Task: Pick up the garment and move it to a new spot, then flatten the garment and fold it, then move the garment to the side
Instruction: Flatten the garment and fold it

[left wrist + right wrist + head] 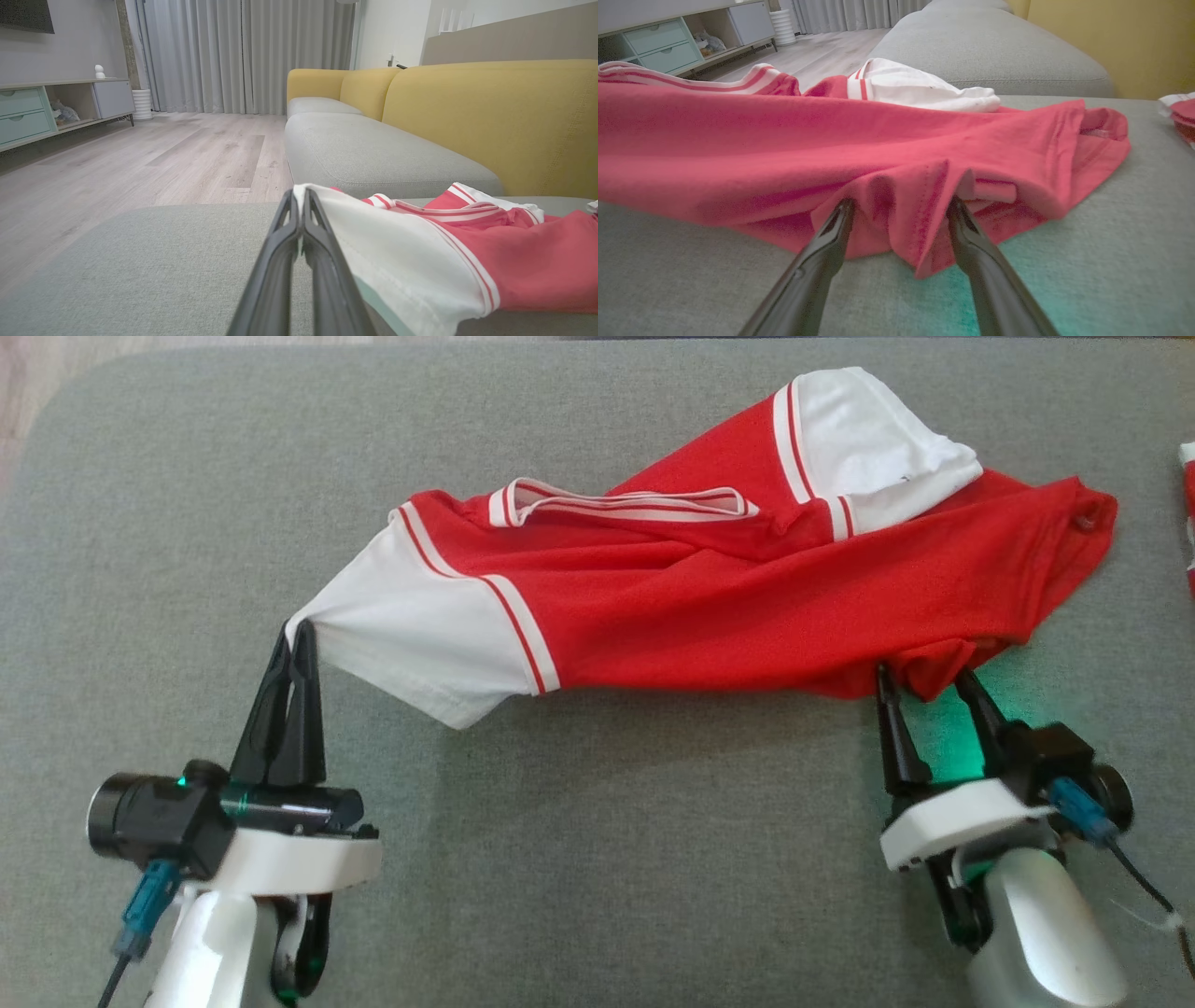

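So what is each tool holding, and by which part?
Left tool pinches the garment by its white sleeve tip; right tool is open around the red hem.

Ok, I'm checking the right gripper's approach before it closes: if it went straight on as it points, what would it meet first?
Most likely the garment: a bunched fold of its red hem sits between the fingers of the open right gripper, so going on would press straight into that cloth.

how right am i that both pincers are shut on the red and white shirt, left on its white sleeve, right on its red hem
Partly. The right pincer is open, not shut: the right wrist view shows its fingers spread either side of a fold in the red hem of the shirt. The left pincer is shut on the white sleeve.
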Robot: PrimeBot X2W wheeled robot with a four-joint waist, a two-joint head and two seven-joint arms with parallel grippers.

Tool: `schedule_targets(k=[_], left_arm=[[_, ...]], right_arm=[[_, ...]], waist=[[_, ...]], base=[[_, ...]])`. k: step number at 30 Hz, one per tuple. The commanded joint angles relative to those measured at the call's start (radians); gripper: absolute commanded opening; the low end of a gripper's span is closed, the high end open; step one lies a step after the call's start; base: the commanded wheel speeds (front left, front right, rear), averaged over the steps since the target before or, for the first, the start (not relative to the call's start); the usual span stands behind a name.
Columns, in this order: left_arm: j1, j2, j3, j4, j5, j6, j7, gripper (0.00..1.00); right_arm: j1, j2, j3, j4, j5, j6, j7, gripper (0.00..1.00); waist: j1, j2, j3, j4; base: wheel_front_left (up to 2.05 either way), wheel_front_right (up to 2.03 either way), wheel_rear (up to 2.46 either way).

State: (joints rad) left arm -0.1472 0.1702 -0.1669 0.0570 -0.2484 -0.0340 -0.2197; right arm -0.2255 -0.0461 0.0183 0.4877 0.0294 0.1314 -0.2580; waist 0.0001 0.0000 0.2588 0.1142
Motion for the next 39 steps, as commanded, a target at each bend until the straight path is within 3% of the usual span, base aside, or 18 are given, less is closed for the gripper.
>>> schedule_targets(k=[1, 2, 3, 7, 11, 21, 25, 31, 32, 33, 39], left_arm=[[-0.038, 0.026, 0.040, -0.043, -0.006, 0.008, 0.003, 0.00], [-0.038, 0.027, 0.039, -0.045, -0.006, 0.008, 0.005, 0.00], [-0.038, 0.028, 0.037, -0.047, -0.007, 0.009, 0.006, 0.00], [-0.044, 0.030, 0.035, -0.059, -0.010, 0.005, 0.001, 0.00], [-0.046, 0.035, 0.051, -0.109, -0.032, -0.003, -0.011, 0.00], [-0.022, 0.033, 0.095, -0.310, -0.173, -0.029, 0.052, 0.00], [-0.001, 0.040, 0.096, -0.344, -0.208, -0.024, 0.111, 0.00], [0.046, 0.039, 0.071, -0.319, -0.204, -0.005, 0.159, 0.00], [0.054, 0.037, 0.069, -0.316, -0.204, -0.002, 0.160, 0.00], [0.062, 0.035, 0.070, -0.312, -0.206, 0.001, 0.159, 0.00], [0.076, 0.036, 0.090, -0.263, -0.192, 0.025, 0.127, 0.00]], right_arm=[[-0.031, -0.004, 0.040, -0.012, -0.003, -0.001, -0.004, 0.53], [-0.037, -0.004, 0.049, -0.006, -0.002, -0.001, -0.004, 0.16], [-0.041, -0.004, 0.061, -0.003, 0.000, -0.001, -0.004, 0.00], [-0.026, -0.008, 0.063, -0.049, 0.013, -0.001, -0.004, 0.00], [0.040, -0.015, 0.001, -0.209, 0.036, -0.001, -0.004, 0.00], [0.193, -0.108, -0.097, -0.507, 0.139, -0.001, -0.004, 0.00], [0.271, -0.175, -0.035, -0.543, 0.170, -0.001, 0.056, 0.00], [0.401, -0.262, 0.140, -0.455, 0.241, -0.001, 0.212, 0.00], [0.412, -0.264, 0.162, -0.439, 0.259, -0.001, 0.227, 0.38], [0.418, -0.264, 0.179, -0.427, 0.276, -0.001, 0.236, 1.00], [0.436, -0.303, 0.215, -0.457, 0.435, -0.001, 0.280, 1.00]], waist=[[-0.0001, 0.0000, 0.005, -0.001], [-0.0001, 0.0000, 0.005, -0.001], [-0.0001, 0.0000, 0.005, -0.002], [-0.0001, 0.0000, -0.010, -0.004], [-0.0001, 0.0000, -0.035, -0.017], [-0.0001, 0.0000, -0.084, -0.073], [-0.0001, 0.0000, -0.094, -0.078], [-0.0001, 0.0000, -0.069, -0.059], [-0.0001, 0.0000, -0.062, -0.056], [-0.0001, 0.0000, -0.056, -0.055], [-0.0001, 0.0000, -0.028, -0.040]], base=[[0.00, 0.00, 0.00], [0.00, 0.00, 0.00], [0.00, 0.00, 0.00], [0.00, 0.00, 0.00], [0.00, 0.00, 0.00], [0.00, 0.00, 0.00], [0.00, 0.00, 0.00], [0.00, 0.00, 0.00], [0.00, 0.00, 0.00], [0.00, 0.00, 0.00], [0.00, 0.00, 0.00]])
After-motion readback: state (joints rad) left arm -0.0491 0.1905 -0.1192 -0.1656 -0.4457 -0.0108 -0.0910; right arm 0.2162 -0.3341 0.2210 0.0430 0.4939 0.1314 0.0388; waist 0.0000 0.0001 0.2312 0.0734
